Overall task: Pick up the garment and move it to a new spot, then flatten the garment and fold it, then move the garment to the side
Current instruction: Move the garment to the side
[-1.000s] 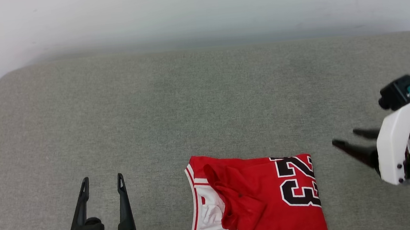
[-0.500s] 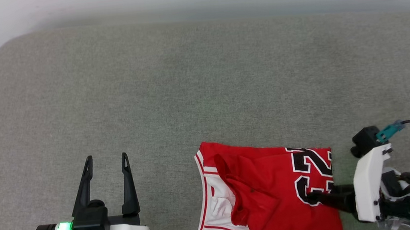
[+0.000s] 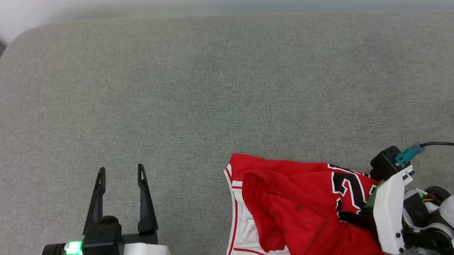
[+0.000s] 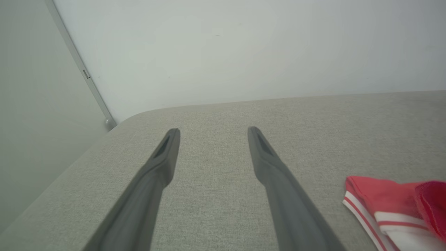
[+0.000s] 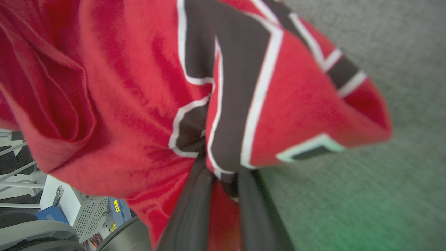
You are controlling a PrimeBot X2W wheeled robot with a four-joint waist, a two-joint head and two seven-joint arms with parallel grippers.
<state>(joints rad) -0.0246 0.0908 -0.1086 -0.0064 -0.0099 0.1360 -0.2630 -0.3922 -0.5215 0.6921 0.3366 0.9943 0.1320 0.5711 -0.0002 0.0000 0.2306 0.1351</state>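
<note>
Garment point(image 3: 298, 220), apparently folded, is pinched at its 23 between right fingers point(image 5: 188, 212); left fingers point(image 3: 146, 202) wide, empty; move aside seemingly remains.

Garment point(image 3: 302, 220) is showing red cloth, black numerals edged in white, and red-and-white striped trim beside a white panel. Cushion point(image 3: 206, 83) is showing plain flecked grey; left claw point(image 3: 120, 169) is showing dark fingers point(image 3: 145, 202).

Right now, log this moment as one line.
right gripper: shut on garment | left gripper: open, empty | garment: bunched, on grey cushion
</note>
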